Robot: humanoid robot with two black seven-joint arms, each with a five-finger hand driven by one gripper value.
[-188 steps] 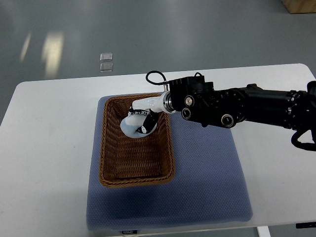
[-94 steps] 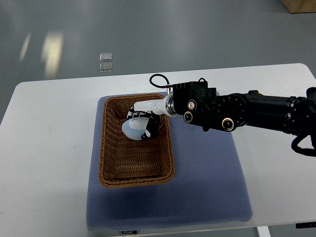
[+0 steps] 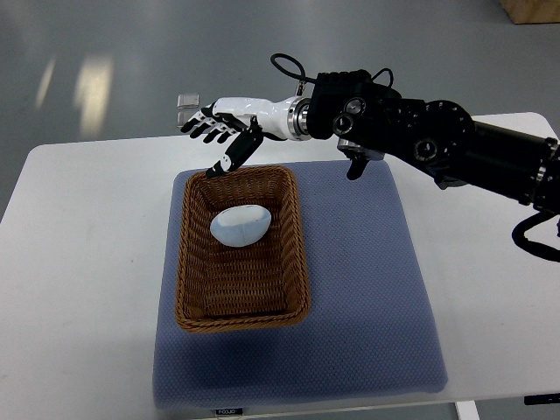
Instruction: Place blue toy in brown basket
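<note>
One blue toy (image 3: 240, 225), one brown basket (image 3: 194, 262)

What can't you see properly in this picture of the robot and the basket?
- Top view, left robot hand: not in the picture at all.
- Top view, underside of the blue toy: hidden by its own top.
- Top view, small clear things on the floor: too small to tell.

Colours and patterns noted, top view.
Toy (image 3: 240, 225): pale blue, plain. Basket (image 3: 194, 262): brown, woven wicker pattern. Mat (image 3: 367, 297): dull blue, fine dotted texture. Table (image 3: 83, 262): white. Right hand (image 3: 226, 129): white shell, black finger segments; arm (image 3: 437, 144): black. Floor (image 3: 131, 52): grey.
</note>
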